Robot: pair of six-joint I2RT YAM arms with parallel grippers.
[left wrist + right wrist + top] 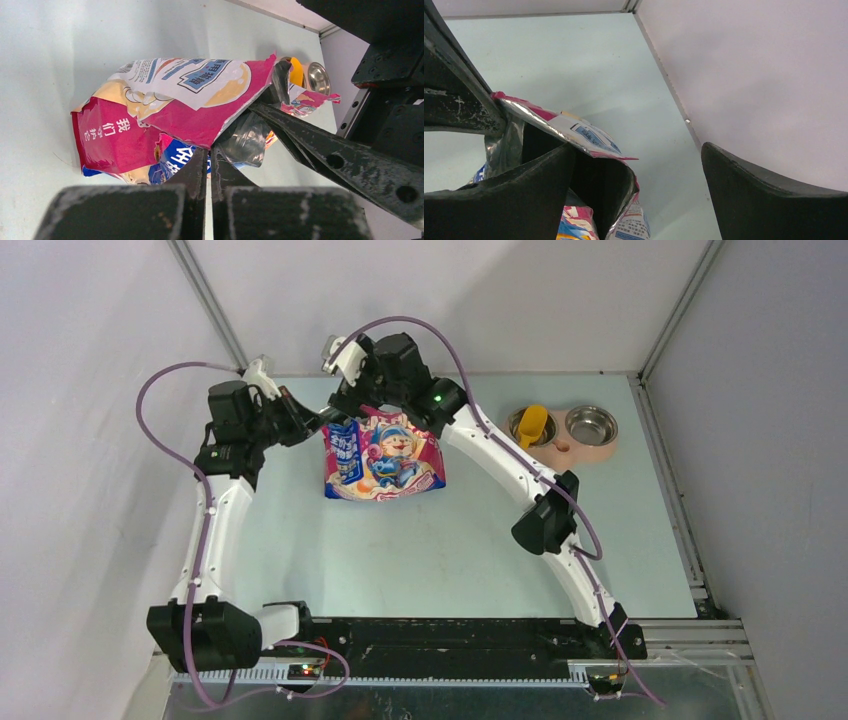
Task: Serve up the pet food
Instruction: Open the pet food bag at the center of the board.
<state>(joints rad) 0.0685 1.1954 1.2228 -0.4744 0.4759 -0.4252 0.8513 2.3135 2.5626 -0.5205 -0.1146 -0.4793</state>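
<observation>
**A:** Where's the pet food?

**B:** I can't see any. The bag point(382, 455) is held up above the tabletop point(420, 550), and its open mouth shows only dark foil.

**A:** And the jaws?

**B:** The left jaws are pressed together, pinching the bag's edge by the mouth. The right jaws are spread wide at the mouth, with one finger point(524, 200) inside the bag and the other outside.

**A:** Anything else?

**B:** Well right of the bag there's a pink double bowl point(590, 451), with a yellow scoop point(532, 425) in the basin nearer the bag.
</observation>
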